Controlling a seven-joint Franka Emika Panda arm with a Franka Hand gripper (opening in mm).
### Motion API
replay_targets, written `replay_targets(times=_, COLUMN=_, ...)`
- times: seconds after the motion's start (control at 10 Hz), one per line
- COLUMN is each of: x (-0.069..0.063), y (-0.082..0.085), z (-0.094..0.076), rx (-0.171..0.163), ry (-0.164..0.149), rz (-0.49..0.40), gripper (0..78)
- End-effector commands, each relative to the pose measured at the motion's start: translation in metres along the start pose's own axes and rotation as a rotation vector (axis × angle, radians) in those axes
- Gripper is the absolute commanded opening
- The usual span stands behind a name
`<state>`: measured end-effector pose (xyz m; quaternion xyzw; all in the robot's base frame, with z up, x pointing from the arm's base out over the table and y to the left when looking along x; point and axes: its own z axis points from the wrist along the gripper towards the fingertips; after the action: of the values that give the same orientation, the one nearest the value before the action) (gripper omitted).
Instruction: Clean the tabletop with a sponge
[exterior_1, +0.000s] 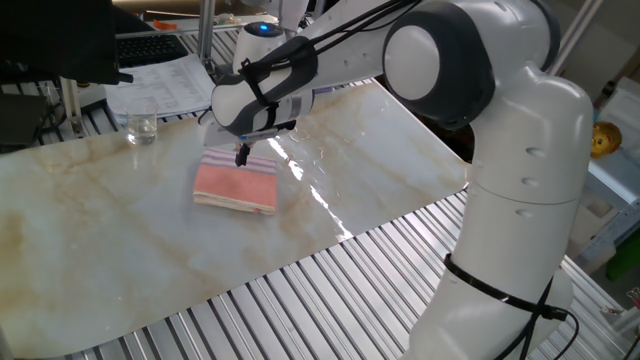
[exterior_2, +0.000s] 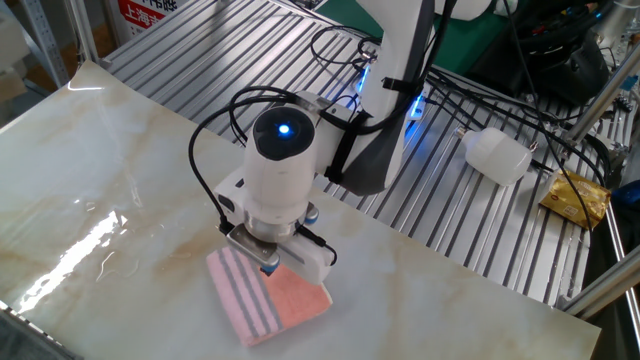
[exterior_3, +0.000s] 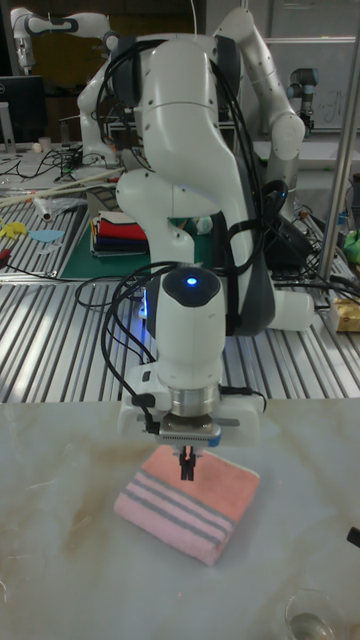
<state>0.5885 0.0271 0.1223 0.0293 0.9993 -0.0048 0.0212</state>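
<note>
Tool (exterior_3: 186, 472) fingers narrow, tips at salmon-pink striped folded sponge (exterior_3: 188, 502), hold unconfirmed; glossy cream marble counter (exterior_1: 120, 255) unwiped from 12 to 6 o'clock.

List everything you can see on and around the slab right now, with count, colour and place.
sponge: one, salmon-pink with grey-and-white stripes, lying on the slab under the gripper.
tabletop: one, cream-white marble slab with tan veins, laid over the metal slats.
glass: one, clear, near the slab's far edge in one fixed view.
papers: a stack, white, on the slats behind the glass.
plastic bottle: one, white, lying on the slats.
snack packet: one, yellow-brown, beside the bottle.
gripper: one, dark fingers close together, tips at the sponge's top.
</note>
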Motion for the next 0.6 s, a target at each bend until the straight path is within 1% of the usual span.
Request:
replay_targets(times=0.1, x=-0.0012, y=-0.0010, z=0.0015, rx=0.000, ry=-0.002, rz=-0.003, gripper=0.0)
replay_targets(times=0.6, x=0.0001, y=-0.0039, z=0.0066, rx=-0.001, ry=0.000, rz=-0.007, gripper=0.0)
